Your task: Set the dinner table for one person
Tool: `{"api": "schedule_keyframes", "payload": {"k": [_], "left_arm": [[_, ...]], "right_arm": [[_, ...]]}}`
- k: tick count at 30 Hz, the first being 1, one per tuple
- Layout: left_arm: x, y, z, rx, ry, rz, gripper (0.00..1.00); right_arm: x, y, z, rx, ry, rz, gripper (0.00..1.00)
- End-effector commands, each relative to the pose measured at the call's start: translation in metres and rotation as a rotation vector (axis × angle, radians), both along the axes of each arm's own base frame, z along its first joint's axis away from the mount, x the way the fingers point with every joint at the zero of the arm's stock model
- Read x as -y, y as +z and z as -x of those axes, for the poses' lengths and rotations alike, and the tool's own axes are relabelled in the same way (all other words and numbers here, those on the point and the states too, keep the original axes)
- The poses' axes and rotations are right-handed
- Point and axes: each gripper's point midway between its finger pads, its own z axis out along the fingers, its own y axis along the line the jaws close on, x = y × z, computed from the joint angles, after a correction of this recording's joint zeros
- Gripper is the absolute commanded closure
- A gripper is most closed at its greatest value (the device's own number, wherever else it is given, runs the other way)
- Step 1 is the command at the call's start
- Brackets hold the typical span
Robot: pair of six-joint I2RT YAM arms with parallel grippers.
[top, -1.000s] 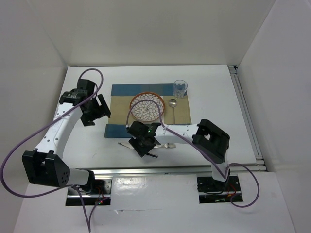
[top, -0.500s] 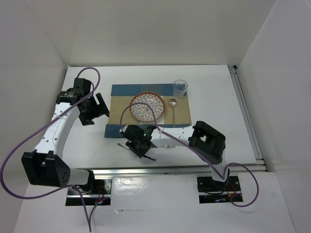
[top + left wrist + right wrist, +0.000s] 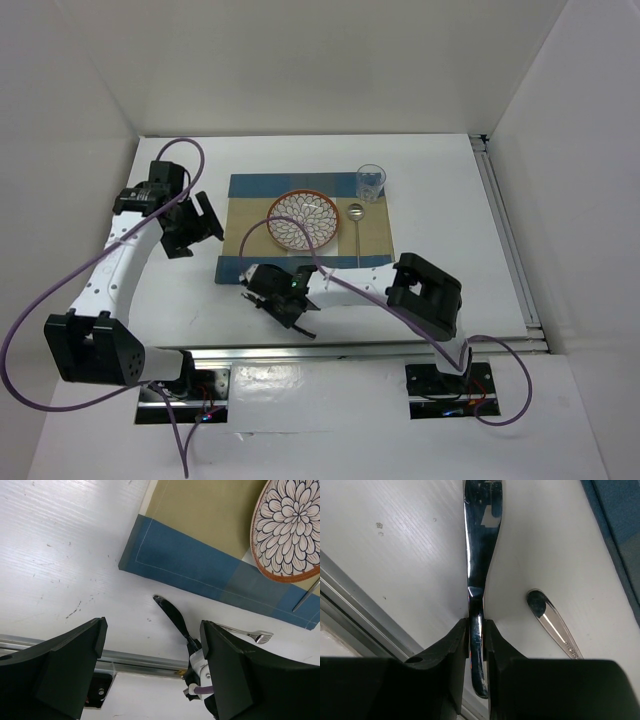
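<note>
Silver rail (image 3: 350, 349) edged the near side of the white desk (image 3: 440, 190), whose long axis ran left to right in front of the arms. Just past the rail, the right hand (image 3: 476, 630) was pinched shut on a knife (image 3: 481, 545), which ran straight out from the fingers. A fork (image 3: 552, 625) lay beside it. Beyond lay a blue-and-tan placemat (image 3: 245, 190) carrying a flower-patterned plate (image 3: 303, 220), its pattern fully showing, with a spoon (image 3: 357, 235) to its right. A glass (image 3: 371, 182) stood upright at the mat's far right corner, contents unclear. Left of the mat, the left hand (image 3: 195, 228) hovered with its jaws wide apart.
</note>
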Motion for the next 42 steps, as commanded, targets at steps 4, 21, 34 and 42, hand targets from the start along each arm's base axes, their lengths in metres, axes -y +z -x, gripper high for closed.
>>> {"api": "schedule_keyframes", "payload": {"k": [4, 21, 34, 42], "left_arm": [[-0.005, 0.013, 0.001, 0.056, -0.003, -0.001, 0.06], [-0.009, 0.019, -0.002, 0.075, 0.003, 0.002, 0.06], [-0.005, 0.021, -0.004, 0.084, -0.006, 0.02, 0.06], [0.01, 0.019, -0.004, 0.098, -0.113, 0.056, 0.08]], "right_arm": [[0.002, 0.033, -0.018, 0.135, 0.024, -0.006, 1.0], [0.022, 0.09, -0.059, 0.186, -0.156, -0.114, 1.0], [0.148, 0.12, -0.142, 0.121, -0.65, -0.178, 1.0], [0.212, 0.089, -0.188, 0.071, -0.866, -0.125, 1.0]]}}
